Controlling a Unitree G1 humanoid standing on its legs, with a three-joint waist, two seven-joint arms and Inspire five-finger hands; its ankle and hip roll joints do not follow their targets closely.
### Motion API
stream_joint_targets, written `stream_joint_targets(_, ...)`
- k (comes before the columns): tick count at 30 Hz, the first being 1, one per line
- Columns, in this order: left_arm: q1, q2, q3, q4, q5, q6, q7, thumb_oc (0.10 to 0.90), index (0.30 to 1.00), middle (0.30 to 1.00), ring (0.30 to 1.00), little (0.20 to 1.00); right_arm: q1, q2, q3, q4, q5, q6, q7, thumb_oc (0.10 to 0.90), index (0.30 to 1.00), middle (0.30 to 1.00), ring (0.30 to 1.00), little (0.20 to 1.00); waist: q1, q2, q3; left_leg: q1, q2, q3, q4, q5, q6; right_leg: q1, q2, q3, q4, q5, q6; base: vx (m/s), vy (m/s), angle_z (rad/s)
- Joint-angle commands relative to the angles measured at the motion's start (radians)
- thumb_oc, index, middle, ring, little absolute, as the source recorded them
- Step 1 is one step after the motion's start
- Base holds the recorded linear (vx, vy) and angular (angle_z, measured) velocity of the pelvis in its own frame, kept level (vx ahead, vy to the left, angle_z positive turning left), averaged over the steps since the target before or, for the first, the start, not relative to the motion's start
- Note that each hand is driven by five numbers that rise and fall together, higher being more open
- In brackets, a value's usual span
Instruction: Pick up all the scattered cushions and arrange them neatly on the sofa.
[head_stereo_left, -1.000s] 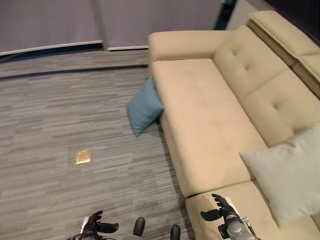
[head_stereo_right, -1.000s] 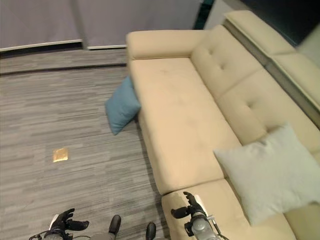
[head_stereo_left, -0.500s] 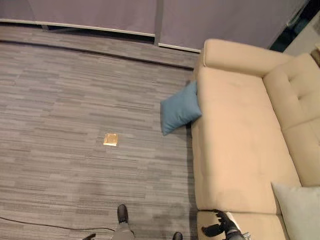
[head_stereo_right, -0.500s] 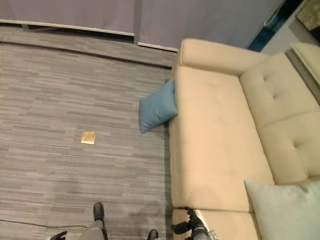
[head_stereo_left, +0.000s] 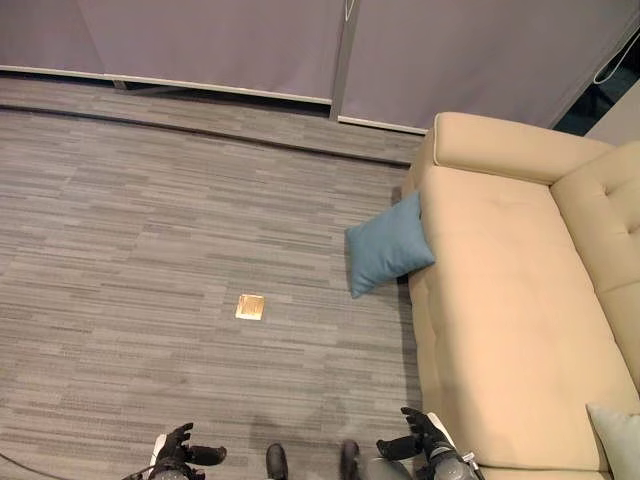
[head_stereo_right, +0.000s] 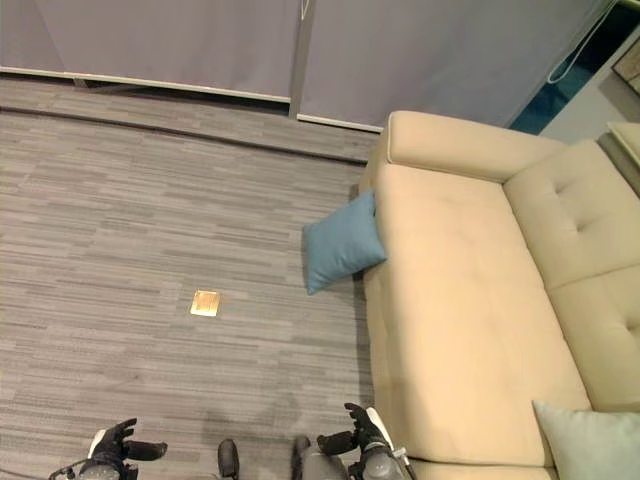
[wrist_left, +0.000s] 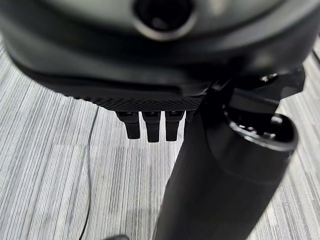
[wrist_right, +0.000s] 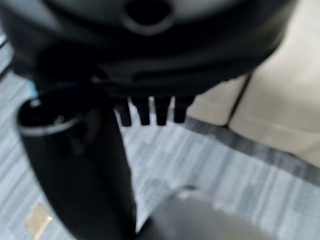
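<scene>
Blue cushion leaning against sofa
The blue cushion (head_stereo_right: 342, 254) is resting on the carpet (head_stereo_right: 150, 230), touching the beige sofa (head_stereo_right: 460, 300).

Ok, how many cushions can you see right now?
2. A blue cushion on the floor leaning against the sofa front, and a pale grey cushion on the seat. More may lie outside the view.

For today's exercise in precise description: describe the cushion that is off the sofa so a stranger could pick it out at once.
Start at the long beige sofa along the right side of the grey carpet. Near its far armrest, the blue cushion leans on the floor against the sofa's front edge. Its blue colour and floor position separate it from the pale grey cushion lying on the seat.
</scene>
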Motion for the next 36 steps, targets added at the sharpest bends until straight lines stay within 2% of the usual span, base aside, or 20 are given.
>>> stream_joint_targets(1,0.022,0.019,0.009,0.005,0.032,-0.008,0.006,0.800,0.900,0.900,0.900,0.900,-0.015,-0.070,-0.006,0.001,0.008,-0.013,-0.027,0.800,0.900,0.900,0.900,0.900,-0.024,0.001,0.013,0.001,-0.004,-0.079,0.011,-0.056,-0.107,0.063,0.024,-0.013,-0.123,0.094,0.019,0.25,-0.011,0.53)
stream_joint_targets(2,0.026,0.011,0.000,0.015,0.047,-0.008,0.002,0.800,0.900,0.900,0.900,0.900,-0.006,-0.079,-0.015,0.002,0.008,-0.013,-0.028,0.800,0.900,0.900,0.900,0.900,-0.038,-0.001,0.014,0.010,-0.022,-0.113,0.027,-0.067,-0.104,0.063,0.032,0.023,-0.139,0.103,0.022,0.26,-0.016,0.84)
stream_joint_targets(4,0.035,0.001,-0.008,0.030,0.065,-0.008,0.004,0.800,0.900,0.900,0.900,0.900,0.007,-0.081,-0.022,0.003,0.006,-0.014,-0.031,0.800,0.900,0.900,0.900,0.900,-0.043,-0.003,0.002,0.028,-0.040,-0.128,0.032,-0.097,-0.102,0.101,0.030,0.038,-0.175,0.107,0.013,0.30,-0.029,1.11)
stream_joint_targets(7,0.050,-0.017,-0.017,0.037,0.078,-0.003,0.003,0.800,0.900,0.900,0.900,0.900,0.028,-0.087,-0.036,0.002,0.008,-0.014,-0.028,0.800,0.900,0.900,0.900,0.900,-0.065,0.008,-0.024,0.034,-0.034,-0.119,0.091,-0.143,-0.128,0.143,0.025,0.020,-0.189,0.097,-0.003,0.29,-0.071,0.64)
stream_joint_targets(9,0.051,-0.024,-0.021,0.026,0.075,-0.004,0.008,0.800,0.900,0.900,0.900,0.900,0.032,-0.095,-0.038,-0.008,0.010,-0.017,-0.031,0.800,0.900,0.900,0.900,0.900,-0.075,0.009,-0.021,0.008,-0.038,-0.098,0.224,-0.141,-0.168,0.178,0.017,0.007,-0.198,0.089,-0.014,0.21,-0.055,0.45)
stream_joint_targets(11,0.048,-0.022,-0.023,0.014,0.064,-0.005,0.010,0.800,0.900,0.900,0.900,0.900,0.030,-0.103,-0.036,-0.010,0.013,-0.015,-0.029,0.800,0.900,0.900,0.900,0.900,-0.069,-0.008,-0.008,-0.067,-0.013,-0.060,0.384,-0.108,-0.204,0.215,-0.002,-0.001,-0.204,0.073,-0.026,0.15,-0.043,0.39)
stream_joint_targets(12,0.045,-0.022,-0.026,0.010,0.060,-0.003,0.012,0.800,0.900,0.900,0.900,0.900,0.029,-0.105,-0.036,-0.006,0.018,-0.013,-0.028,0.800,0.900,0.900,0.900,0.900,-0.068,-0.016,-0.005,-0.095,0.011,-0.026,0.420,-0.101,-0.207,0.230,-0.011,-0.005,-0.208,0.065,-0.031,0.09,-0.021,0.17)
stream_joint_targets(13,0.045,-0.022,-0.026,0.009,0.060,-0.003,0.012,0.800,0.900,0.900,0.900,0.900,0.029,-0.105,-0.036,-0.006,0.018,-0.013,-0.028,0.800,0.900,0.900,0.900,0.900,-0.067,-0.014,-0.005,-0.098,0.013,-0.026,0.427,-0.105,-0.208,0.229,-0.009,-0.005,-0.208,0.065,-0.032,0.18,-0.010,0.08)
stream_joint_targets(14,0.041,-0.020,-0.034,0.000,0.059,-0.001,0.006,0.800,0.900,0.900,0.900,0.900,0.026,-0.104,-0.031,0.002,0.024,-0.010,-0.025,0.800,0.900,0.900,0.900,0.900,-0.054,-0.029,-0.005,-0.151,0.049,0.016,0.435,-0.133,-0.179,0.255,-0.021,-0.006,-0.216,0.044,-0.035,0.13,-0.002,-0.02)
stream_joint_targets(15,0.041,-0.020,-0.034,0.000,0.059,-0.001,0.006,0.800,0.900,0.900,0.900,0.900,0.026,-0.104,-0.031,0.002,0.024,-0.010,-0.025,0.800,0.900,0.900,0.900,0.900,-0.054,-0.028,-0.005,-0.151,0.049,0.016,0.436,-0.133,-0.179,0.255,-0.021,-0.006,-0.216,0.044,-0.035,0.29,0.022,0.03)
stream_joint_targets(16,0.041,-0.017,-0.036,0.000,0.059,0.002,0.005,0.800,0.900,0.900,0.900,0.900,0.022,-0.101,-0.027,0.009,0.028,-0.006,-0.024,0.800,0.900,0.900,0.900,0.900,-0.040,-0.034,-0.010,-0.186,0.052,-0.006,0.366,-0.133,-0.162,0.270,-0.016,0.015,-0.227,0.033,-0.031,0.27,0.052,-0.10)
stream_joint_targets(19,0.043,-0.015,-0.044,0.003,0.063,0.001,0.003,0.800,0.900,0.900,0.900,0.900,0.022,-0.095,-0.021,0.017,0.025,-0.007,-0.031,0.800,0.900,0.900,0.900,0.900,-0.015,-0.025,-0.010,-0.243,0.062,-0.092,0.231,-0.025,-0.174,0.302,0.010,0.061,-0.243,0.010,-0.029,0.30,0.119,-0.31)
stream_joint_targets(21,0.036,-0.015,-0.049,0.003,0.048,-0.002,0.003,0.800,0.900,0.900,0.900,0.900,0.018,-0.098,-0.018,0.020,0.021,-0.008,-0.038,0.800,0.900,0.900,0.900,0.900,0.007,-0.025,-0.002,-0.294,0.056,-0.189,0.160,0.022,-0.186,0.328,0.027,0.113,-0.241,-0.009,-0.030,0.29,0.163,-0.62)
stream_joint_targets(22,0.033,-0.016,-0.051,0.006,0.044,-0.004,0.003,0.800,0.900,0.900,0.900,0.900,0.017,-0.098,-0.018,0.024,0.016,-0.008,-0.041,0.800,0.900,0.900,0.900,0.900,0.010,-0.022,-0.001,-0.294,0.056,-0.210,0.146,0.036,-0.187,0.338,0.033,0.127,-0.235,-0.020,-0.030,0.27,0.188,-0.74)
stream_joint_targets(24,0.036,-0.021,-0.053,0.016,0.057,0.001,0.001,0.800,0.900,0.900,0.900,0.900,0.014,-0.094,-0.026,0.036,0.014,-0.007,-0.039,0.800,0.900,0.900,0.900,0.900,0.011,-0.015,-0.014,-0.270,0.060,-0.203,0.131,0.041,-0.179,0.350,0.026,0.144,-0.205,-0.040,-0.022,0.30,0.257,-0.96)
stream_joint_targets(28,0.035,-0.021,-0.055,0.016,0.067,0.000,-0.001,0.800,0.900,0.900,0.900,0.900,0.017,-0.082,-0.036,0.027,0.019,-0.008,-0.027,0.800,0.900,0.900,0.900,0.900,0.010,-0.013,-0.026,-0.234,0.044,-0.183,0.136,0.025,-0.149,0.324,0.005,0.169,-0.073,-0.037,0.001,0.20,0.199,-0.60)
stream_joint_targets(29,0.030,-0.017,-0.055,0.014,0.067,0.003,-0.005,0.800,0.900,0.900,0.900,0.900,0.016,-0.078,-0.036,0.022,0.020,-0.007,-0.023,0.800,0.900,0.900,0.900,0.900,0.012,-0.013,-0.026,-0.211,0.039,-0.171,0.122,0.019,-0.139,0.299,-0.008,0.167,-0.007,-0.020,0.013,0.23,0.243,-0.54)
stream_joint_targets(31,0.016,-0.002,-0.051,-0.003,0.059,0.002,0.004,0.800,0.900,0.900,0.900,0.900,-0.006,-0.070,-0.024,0.001,0.017,-0.004,-0.022,0.800,0.900,0.900,0.900,0.900,0.002,-0.005,-0.003,-0.156,0.041,-0.133,0.114,-0.002,-0.106,0.201,-0.037,0.155,0.194,0.098,0.039,0.22,0.254,-0.45)
stream_joint_targets(33,0.011,0.001,-0.047,-0.009,0.048,-0.002,0.002,0.800,0.900,0.900,0.900,0.900,-0.010,-0.066,-0.022,-0.014,0.019,-0.004,-0.020,0.800,0.900,0.900,0.900,0.900,0.002,0.002,-0.001,-0.111,0.040,-0.118,0.101,-0.029,-0.098,0.163,-0.056,0.115,0.223,0.091,0.030,0.23,0.193,-0.51)
stream_joint_targets(36,0.012,0.001,-0.041,-0.014,0.033,-0.005,0.002,0.800,0.900,0.900,0.900,0.900,-0.017,-0.073,-0.014,-0.019,0.018,-0.004,-0.019,0.800,0.900,0.900,0.900,0.900,-0.003,0.003,0.003,-0.077,0.027,-0.122,0.103,-0.057,-0.092,0.127,-0.044,0.086,0.166,0.072,0.017,0.24,0.083,-0.30)
